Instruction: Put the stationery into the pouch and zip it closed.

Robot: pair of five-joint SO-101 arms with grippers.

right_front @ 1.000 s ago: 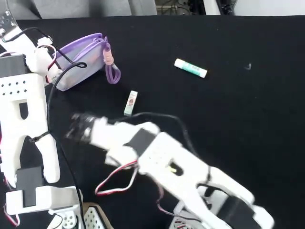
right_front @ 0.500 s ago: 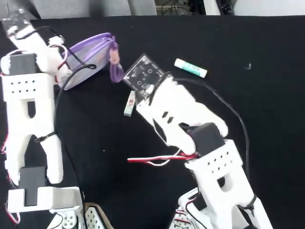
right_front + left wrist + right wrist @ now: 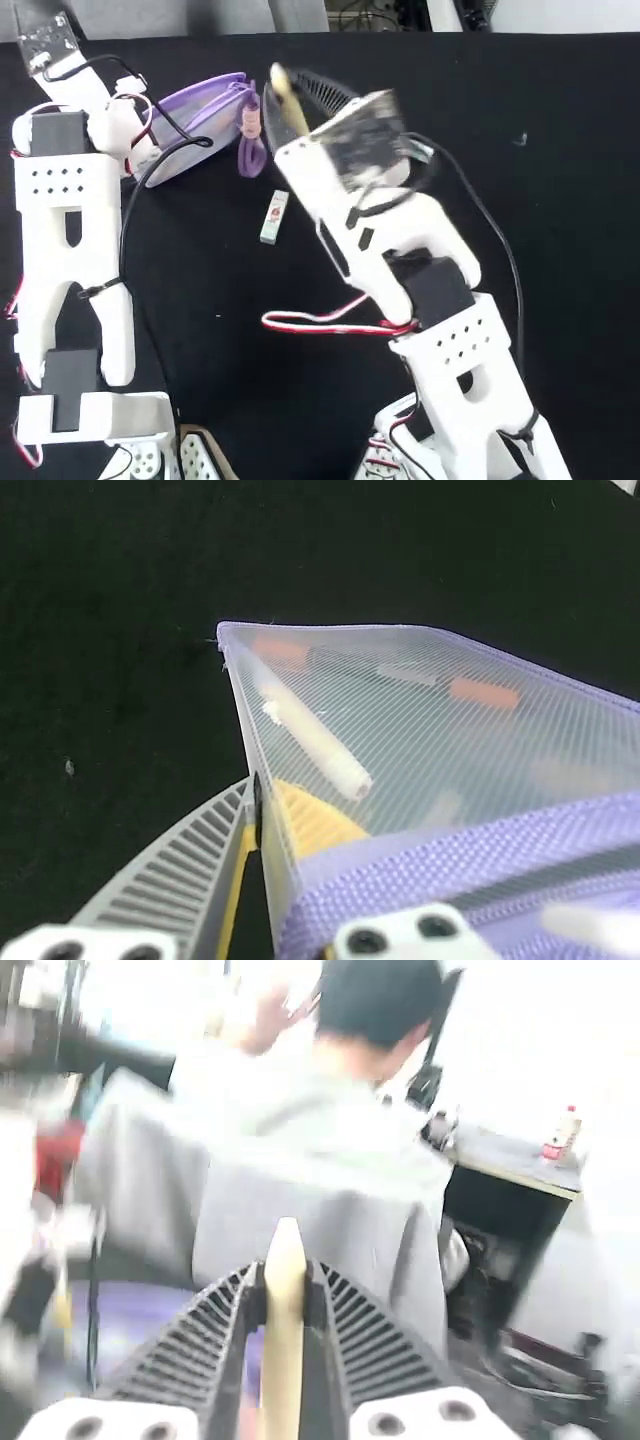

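A translucent pouch (image 3: 195, 125) with a purple zip band is held off the black table at the back left. My left gripper (image 3: 140, 150) is shut on its edge. In the left wrist view the pouch wall (image 3: 430, 740) shows a white stick and orange bits inside, with my left gripper (image 3: 258, 820) clamped on the corner. My right gripper (image 3: 283, 100) is raised beside the pouch's mouth, shut on a cream stick (image 3: 280, 82). That cream stick (image 3: 284, 1300) stands up between the ribbed jaws of my right gripper (image 3: 285, 1285). A small wrapped eraser (image 3: 273, 217) lies on the table.
The end of a white and green glue stick (image 3: 425, 151) peeks out behind the right arm. A purple strap (image 3: 248, 150) hangs from the pouch. Cables trail off both arms. The table's right half (image 3: 560, 180) is bare black.
My right arm has swung from low at the front left up to the pouch's mouth, carrying the cream stick. The left arm has shifted the pouch slightly right.
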